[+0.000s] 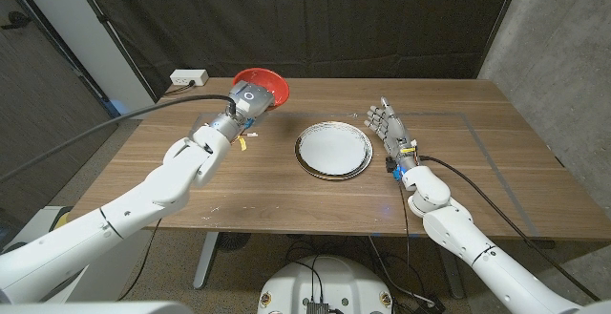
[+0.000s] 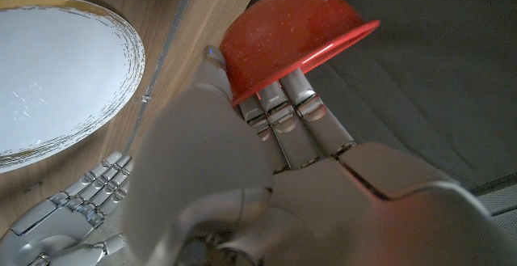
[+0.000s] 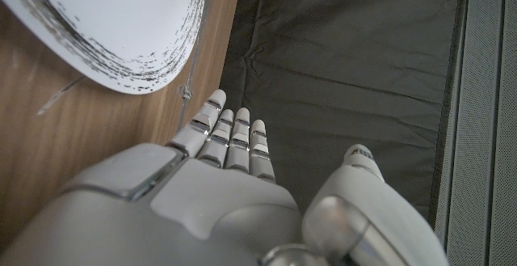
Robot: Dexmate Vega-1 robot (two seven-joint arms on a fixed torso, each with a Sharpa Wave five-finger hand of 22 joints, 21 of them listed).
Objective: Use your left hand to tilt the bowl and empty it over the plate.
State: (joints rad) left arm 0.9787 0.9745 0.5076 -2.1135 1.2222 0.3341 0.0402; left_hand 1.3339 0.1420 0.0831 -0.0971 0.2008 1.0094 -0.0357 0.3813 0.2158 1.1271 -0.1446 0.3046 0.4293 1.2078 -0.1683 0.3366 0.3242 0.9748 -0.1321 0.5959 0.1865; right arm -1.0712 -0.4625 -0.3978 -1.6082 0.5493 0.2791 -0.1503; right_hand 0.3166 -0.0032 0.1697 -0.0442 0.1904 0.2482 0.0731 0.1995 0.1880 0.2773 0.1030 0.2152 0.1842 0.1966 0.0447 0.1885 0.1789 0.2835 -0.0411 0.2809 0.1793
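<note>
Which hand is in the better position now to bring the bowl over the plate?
The left hand: it already grips the red bowl, just left of the plate. The right hand stands open and holds nothing, on the plate's other side.

Bowl (image 1: 263,85): bright red, faintly speckled on the outside in the left wrist view. Plate (image 1: 332,149): plain white centre, thin dark-and-gold streaked band around the rim. Bench (image 1: 477,176): brown wood grain. Left hand (image 1: 246,101) and right hand (image 1: 389,126): pale silver-grey fingers. Backdrop curtain (image 1: 315,18): black. Small tag hanging from the left wrist: yellow.
</note>
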